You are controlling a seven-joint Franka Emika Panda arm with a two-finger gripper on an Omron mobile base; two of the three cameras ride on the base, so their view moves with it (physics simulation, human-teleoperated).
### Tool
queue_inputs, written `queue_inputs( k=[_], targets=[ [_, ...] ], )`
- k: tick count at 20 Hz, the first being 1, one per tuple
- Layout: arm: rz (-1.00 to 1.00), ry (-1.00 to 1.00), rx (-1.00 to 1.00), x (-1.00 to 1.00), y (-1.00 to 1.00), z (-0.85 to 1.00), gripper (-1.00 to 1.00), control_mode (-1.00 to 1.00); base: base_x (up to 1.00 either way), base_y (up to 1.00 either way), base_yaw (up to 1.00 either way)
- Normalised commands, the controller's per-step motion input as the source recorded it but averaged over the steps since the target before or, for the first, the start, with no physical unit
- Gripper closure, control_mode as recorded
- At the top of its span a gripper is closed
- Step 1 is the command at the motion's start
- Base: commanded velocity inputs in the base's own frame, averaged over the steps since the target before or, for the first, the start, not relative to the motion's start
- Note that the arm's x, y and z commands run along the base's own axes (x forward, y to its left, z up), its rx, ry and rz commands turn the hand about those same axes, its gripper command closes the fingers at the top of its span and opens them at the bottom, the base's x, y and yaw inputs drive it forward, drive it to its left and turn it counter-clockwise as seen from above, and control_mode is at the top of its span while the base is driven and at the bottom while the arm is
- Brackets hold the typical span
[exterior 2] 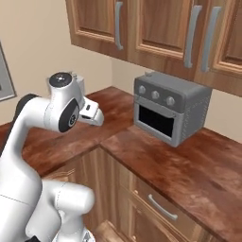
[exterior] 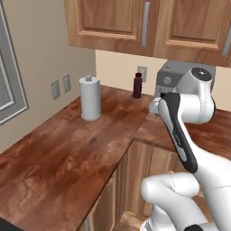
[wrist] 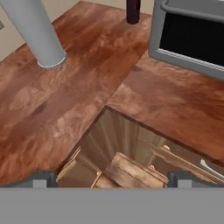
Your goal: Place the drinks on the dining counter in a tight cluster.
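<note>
The dark maroon bottle (exterior: 137,85) is standing upright at the back of the brown wood worktop (exterior: 67,149), close to the wall and just left of the grey toaster oven (exterior 2: 170,113). The grey paper-towel roll (exterior: 90,98) is standing further left, well apart from the bottle. The gripper (wrist: 109,177) is hanging over the corner where the two worktops are meeting, with its fingers (wrist: 41,178) spread wide and, as far as the hand view shows, holding nothing
</note>
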Motion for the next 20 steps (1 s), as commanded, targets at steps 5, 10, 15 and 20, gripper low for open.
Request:
queue_inputs(
  k=[5,10,15,20],
  targets=[
    [0.00,0.00,0.00,0.00,0.00,0.00,-1.00,1.00,0.84,0.00,-0.08],
    [0.00,0.00,0.00,0.00,0.00,0.00,-1.00,1.00,0.76,0.00,-0.10],
    [0.00,0.00,0.00,0.00,0.00,0.00,-1.00,1.00,0.96,0.05,-0.22],
    [0.00,0.00,0.00,0.00,0.00,0.00,-1.00,1.00,0.94,0.36,-0.41]
  ],
)
